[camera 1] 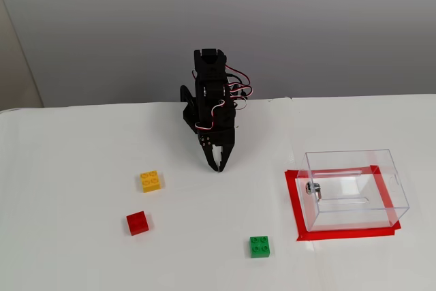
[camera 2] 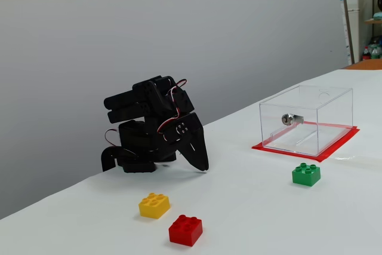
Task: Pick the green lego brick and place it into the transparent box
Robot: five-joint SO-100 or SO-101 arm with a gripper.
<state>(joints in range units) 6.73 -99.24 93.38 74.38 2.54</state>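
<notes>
Both fixed views show the gripper (camera 1: 219, 166) pressed together, empty, well apart from the green lego brick (camera 1: 259, 246); only one shows shelving (camera 2: 361, 10) beyond the transparent box (camera 2: 306, 119).

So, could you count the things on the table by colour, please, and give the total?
Green brick: 1
Yellow brick: 1
Red brick: 1
Clear box: 1
Red tape frame under the box: 1
Total: 5
</notes>
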